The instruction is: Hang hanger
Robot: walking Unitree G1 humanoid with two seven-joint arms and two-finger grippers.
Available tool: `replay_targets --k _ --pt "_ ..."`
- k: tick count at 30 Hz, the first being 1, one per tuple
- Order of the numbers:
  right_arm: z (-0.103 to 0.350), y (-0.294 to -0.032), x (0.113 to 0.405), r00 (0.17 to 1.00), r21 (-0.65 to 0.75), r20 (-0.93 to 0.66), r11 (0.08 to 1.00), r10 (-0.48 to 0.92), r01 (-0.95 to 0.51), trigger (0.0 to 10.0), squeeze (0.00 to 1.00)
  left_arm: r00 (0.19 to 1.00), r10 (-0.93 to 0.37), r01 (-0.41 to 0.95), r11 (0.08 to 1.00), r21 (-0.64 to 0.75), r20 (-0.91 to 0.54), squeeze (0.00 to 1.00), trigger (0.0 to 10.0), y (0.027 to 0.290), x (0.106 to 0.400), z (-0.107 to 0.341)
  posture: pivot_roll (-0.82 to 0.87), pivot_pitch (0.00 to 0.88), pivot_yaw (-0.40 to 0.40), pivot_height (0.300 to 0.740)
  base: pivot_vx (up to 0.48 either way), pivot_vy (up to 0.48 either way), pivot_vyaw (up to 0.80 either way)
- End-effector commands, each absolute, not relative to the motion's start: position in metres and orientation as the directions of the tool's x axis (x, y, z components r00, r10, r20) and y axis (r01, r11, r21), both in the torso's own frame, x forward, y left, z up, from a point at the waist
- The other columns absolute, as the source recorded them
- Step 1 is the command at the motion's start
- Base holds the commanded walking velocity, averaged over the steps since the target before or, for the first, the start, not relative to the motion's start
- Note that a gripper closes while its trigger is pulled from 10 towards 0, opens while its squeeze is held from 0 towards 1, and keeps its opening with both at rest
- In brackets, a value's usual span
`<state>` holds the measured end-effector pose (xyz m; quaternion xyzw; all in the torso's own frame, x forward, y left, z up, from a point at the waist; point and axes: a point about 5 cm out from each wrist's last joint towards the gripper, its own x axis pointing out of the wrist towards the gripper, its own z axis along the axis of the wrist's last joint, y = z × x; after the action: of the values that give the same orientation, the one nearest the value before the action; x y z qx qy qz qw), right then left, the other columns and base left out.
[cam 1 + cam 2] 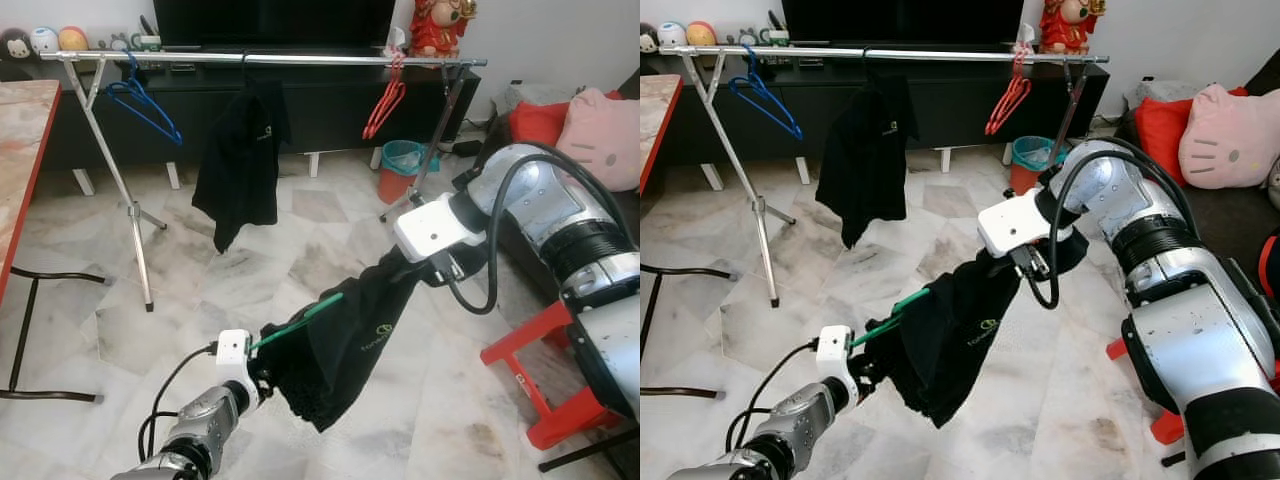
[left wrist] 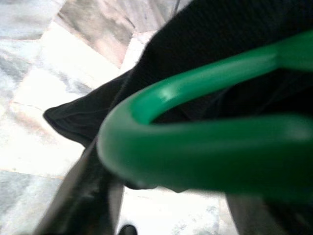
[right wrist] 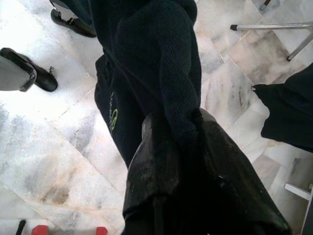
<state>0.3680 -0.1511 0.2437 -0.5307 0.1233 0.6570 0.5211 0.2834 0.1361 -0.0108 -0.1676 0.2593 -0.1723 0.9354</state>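
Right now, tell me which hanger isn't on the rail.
The green hanger: it's off the rail, held by the left gripper inside the black shirt. The blue hanger and red hanger hang from the rail.

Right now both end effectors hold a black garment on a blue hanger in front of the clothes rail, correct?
Not quite: the hanger is green, not blue, as the left wrist view shows close up. The left end effector holds it at one end of the black garment, and the right end effector grips the garment's other end, in front of the clothes rail. A blue hanger already hangs on the rail.
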Motion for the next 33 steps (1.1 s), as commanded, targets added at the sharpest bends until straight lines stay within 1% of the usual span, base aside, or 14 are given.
replay_targets --k 1,11,23,27,33 --pt "0.255 -0.152 0.368 0.132 -0.435 -0.796 -0.407 0.590 -0.803 10.0 0.00 0.800 -0.422 0.234 0.873 -0.427 -0.426 0.00 0.0 0.132 0.283 -0.011 -0.08 0.000 -0.127 0.740 0.000 0.000 0.00" --pt "0.255 -0.151 0.370 0.150 -0.452 -0.778 -0.378 0.610 -0.808 10.0 0.00 0.803 -0.421 0.221 0.868 -0.445 -0.422 0.00 0.0 0.134 0.282 -0.012 -0.07 0.000 -0.128 0.740 0.000 0.000 0.00" --pt "0.254 -0.151 0.370 0.156 -0.455 -0.772 -0.363 0.616 -0.813 10.0 0.00 0.812 -0.406 0.199 0.869 -0.454 -0.420 0.00 0.0 0.136 0.282 -0.012 -0.07 0.000 -0.127 0.740 0.000 0.000 0.00" --pt "0.252 -0.152 0.370 0.156 -0.452 -0.772 -0.359 0.616 -0.817 10.0 0.00 0.819 -0.393 0.182 0.868 -0.461 -0.417 0.00 0.0 0.137 0.283 -0.012 -0.07 0.000 -0.126 0.740 0.000 0.000 0.00" --pt "0.248 -0.154 0.370 0.153 -0.441 -0.775 -0.352 0.613 -0.825 10.0 0.00 0.844 -0.338 0.127 0.880 -0.458 -0.417 0.00 0.0 0.143 0.284 -0.011 -0.07 0.000 -0.127 0.740 0.000 0.000 0.00"
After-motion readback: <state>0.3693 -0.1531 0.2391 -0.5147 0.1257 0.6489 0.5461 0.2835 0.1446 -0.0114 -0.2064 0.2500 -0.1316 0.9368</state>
